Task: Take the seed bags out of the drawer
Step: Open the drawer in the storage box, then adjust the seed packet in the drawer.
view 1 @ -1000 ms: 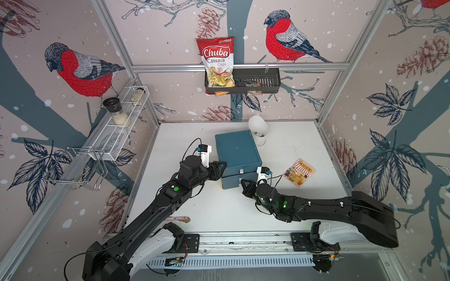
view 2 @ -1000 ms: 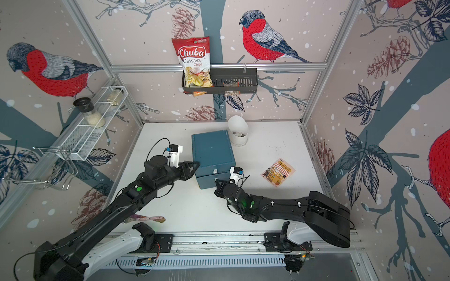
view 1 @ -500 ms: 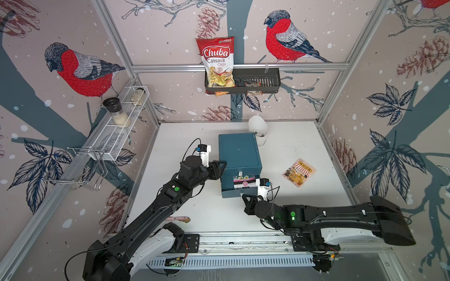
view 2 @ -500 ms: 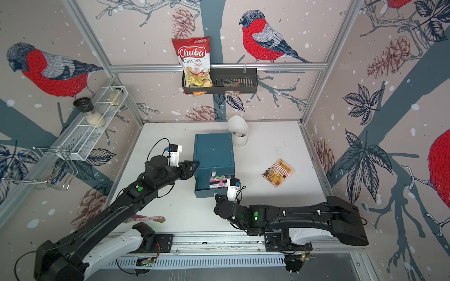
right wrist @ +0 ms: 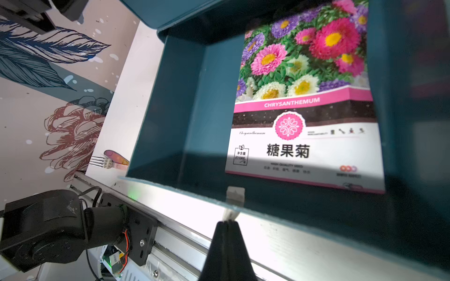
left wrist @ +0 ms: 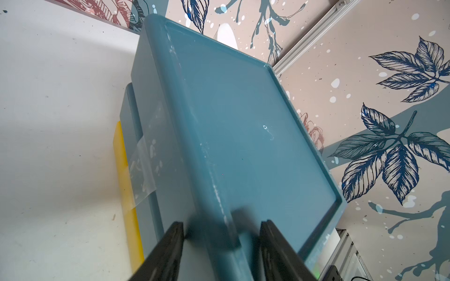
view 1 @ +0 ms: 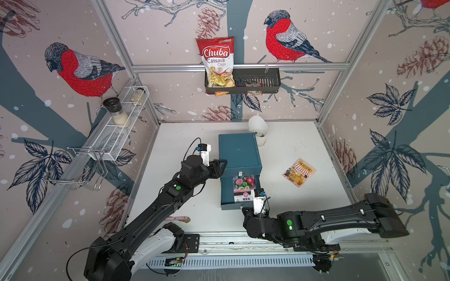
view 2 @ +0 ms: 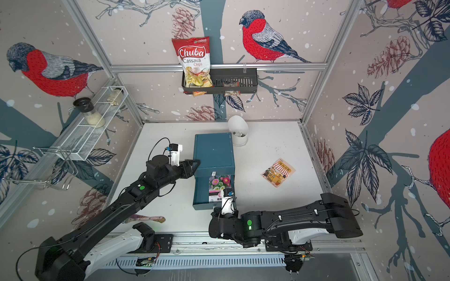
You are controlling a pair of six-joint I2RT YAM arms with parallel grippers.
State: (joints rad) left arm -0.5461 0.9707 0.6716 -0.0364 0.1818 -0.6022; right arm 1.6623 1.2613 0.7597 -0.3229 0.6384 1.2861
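Right gripper (right wrist: 227, 225): fully closed, tips pinching the white pull tab (right wrist: 235, 194) at the 6 o'clock front of the pulled-out drawer (right wrist: 170, 109), in which the flower seed bag (right wrist: 304, 97) lies flat. Left gripper (left wrist: 221, 223): jaws partly apart, astride the top edge of the cabinet (left wrist: 243, 121) at its 8 o'clock corner; the pads possibly touch it, but the view is blurred. Orange seed bag (view 1: 299, 172): flat on the table (view 1: 292, 136), at 3 o'clock of the cabinet, well apart.
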